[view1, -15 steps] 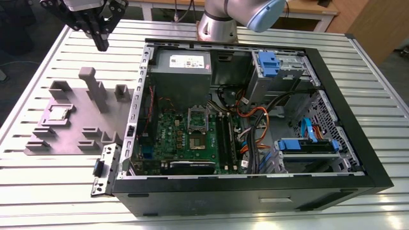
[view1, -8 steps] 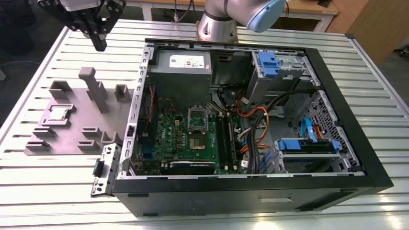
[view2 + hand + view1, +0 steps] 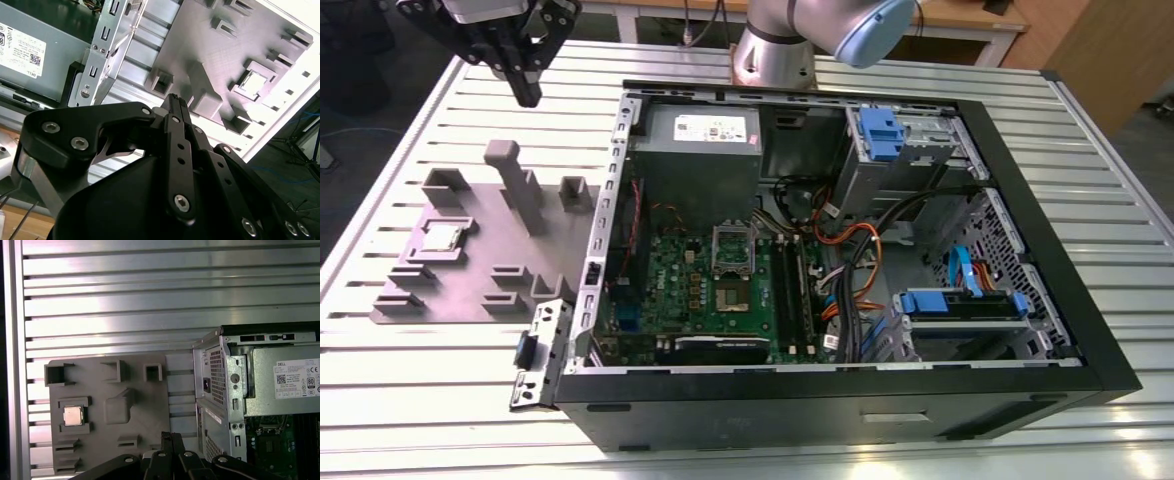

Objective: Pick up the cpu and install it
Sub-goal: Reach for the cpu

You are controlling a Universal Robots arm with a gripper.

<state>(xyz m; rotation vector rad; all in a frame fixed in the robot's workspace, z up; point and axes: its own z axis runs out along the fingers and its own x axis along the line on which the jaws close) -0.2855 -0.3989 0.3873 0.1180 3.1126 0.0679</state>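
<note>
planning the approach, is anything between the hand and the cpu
Sideways, yes: in the first wrist view the tall grey block on the holder plate stands between the shut hand and the cpu. From above, the cpu's top lies uncovered in its pocket.

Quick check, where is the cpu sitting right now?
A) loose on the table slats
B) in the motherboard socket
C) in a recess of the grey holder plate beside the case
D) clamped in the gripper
C: the cpu lies in a recess of the grey holder plate, outside the case, with the gripper apart from it.
</note>
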